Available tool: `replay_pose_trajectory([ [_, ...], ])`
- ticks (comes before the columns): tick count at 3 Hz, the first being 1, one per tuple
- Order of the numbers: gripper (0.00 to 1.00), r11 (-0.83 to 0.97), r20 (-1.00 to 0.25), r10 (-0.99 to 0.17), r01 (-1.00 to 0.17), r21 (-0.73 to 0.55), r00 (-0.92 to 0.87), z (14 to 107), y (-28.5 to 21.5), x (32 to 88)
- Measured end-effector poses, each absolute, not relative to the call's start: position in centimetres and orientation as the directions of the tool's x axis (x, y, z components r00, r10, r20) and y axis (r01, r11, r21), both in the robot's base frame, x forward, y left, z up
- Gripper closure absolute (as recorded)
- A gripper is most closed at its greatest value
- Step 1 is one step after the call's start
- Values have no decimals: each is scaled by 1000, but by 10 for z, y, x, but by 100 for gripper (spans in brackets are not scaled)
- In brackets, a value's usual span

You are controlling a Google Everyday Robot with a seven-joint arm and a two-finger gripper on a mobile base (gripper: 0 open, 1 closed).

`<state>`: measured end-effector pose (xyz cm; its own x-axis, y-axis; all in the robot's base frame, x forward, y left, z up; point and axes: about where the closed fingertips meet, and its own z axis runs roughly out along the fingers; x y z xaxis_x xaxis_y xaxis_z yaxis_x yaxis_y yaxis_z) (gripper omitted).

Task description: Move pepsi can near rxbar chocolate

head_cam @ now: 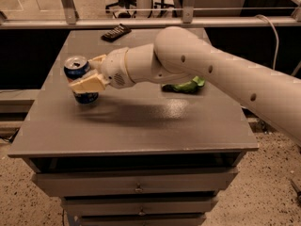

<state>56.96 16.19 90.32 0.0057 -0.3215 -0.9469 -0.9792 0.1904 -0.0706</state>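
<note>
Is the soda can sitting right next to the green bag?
No, the pepsi can is at the table's left side in the gripper, well apart from the green bag.

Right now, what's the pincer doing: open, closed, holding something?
Pincer: closed on the pepsi can, one finger on each side, over the left part of the table.

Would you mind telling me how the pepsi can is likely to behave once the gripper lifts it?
The pepsi can, with the gripper closed around it at the left side of the table, looks rigid, so it should hold its shape. Its smooth round wall may slip between the fingers. Set down, it could tip, being tall and narrow.
</note>
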Motion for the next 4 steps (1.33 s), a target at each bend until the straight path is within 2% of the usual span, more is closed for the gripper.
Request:
replay_pose_trajectory([
  [1,100,304,-950,-309,-943,-136,38,914,116,580],
  [3,100,312,-951,-305,-938,-150,51,917,118,582],
  [4,100,346,-948,-300,-914,-213,108,926,104,612],
])
